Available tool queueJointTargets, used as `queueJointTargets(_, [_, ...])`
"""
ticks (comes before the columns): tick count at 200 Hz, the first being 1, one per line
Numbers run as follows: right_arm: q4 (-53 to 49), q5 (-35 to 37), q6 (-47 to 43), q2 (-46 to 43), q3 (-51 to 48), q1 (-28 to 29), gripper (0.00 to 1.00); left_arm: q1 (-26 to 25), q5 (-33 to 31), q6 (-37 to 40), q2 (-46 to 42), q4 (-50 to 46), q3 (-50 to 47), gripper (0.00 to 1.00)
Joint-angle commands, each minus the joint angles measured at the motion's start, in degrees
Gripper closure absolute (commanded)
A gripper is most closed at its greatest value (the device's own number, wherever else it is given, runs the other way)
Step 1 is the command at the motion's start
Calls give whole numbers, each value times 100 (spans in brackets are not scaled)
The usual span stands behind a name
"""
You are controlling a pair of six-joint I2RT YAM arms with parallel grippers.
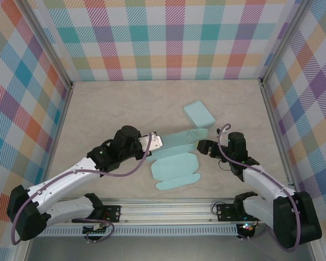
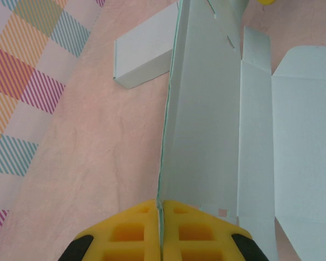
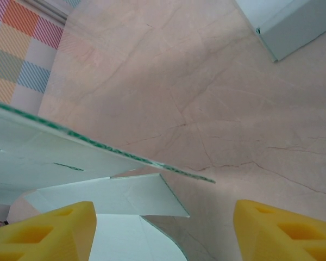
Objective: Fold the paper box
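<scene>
Closest to the lens, the yellow fingertips (image 2: 125, 236) of the left tool (image 2: 160, 234) are pressed together, pinching the near end of the upright panel (image 2: 206, 109) of the paper box (image 2: 299, 136). We see that panel standing on edge, while the rest of the pale teal sheet lies flat on the tabletop (image 2: 98, 141) beside it (creases and small slits show on it).

From above, the box sits mid-tabletop between the two arms. The raised panel's long axis runs roughly side to side, from the left tool across to the right tool (image 3: 163, 234). The right tool's jaws stand spread wide and hold nothing. The panel's far edge and a small end flap (image 3: 108, 198) lie just ahead of it, toward the finger on the left of that view, not between the fingers.

We judge that the coming move turns on this: the free end points at the right arm, which is the nearer one, so that tool would have to shift toward the paper to take or push the flap. We cannot tell whether its finger touches the flap.

A second, closed box (image 1: 199, 114) lies apart, farther back. The flat sheet is cut off at the frame edge in both wrist views, and the left tool's fingers cover the very end of the panel.
</scene>
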Motion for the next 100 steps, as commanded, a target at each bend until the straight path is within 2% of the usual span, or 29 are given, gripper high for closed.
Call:
queueJointTargets(1, [968,-169,9,187,-79,25,32,-77,11,-151,19,327,41,100])
queueJointTargets(66, [1650,-293,57,1131,30,309,33,-81,-104,-202,146,540,73,100])
queueJointTargets(100, [1953,-398,154,1441,133,420,38,-75,-197,-185,266,563,124,100])
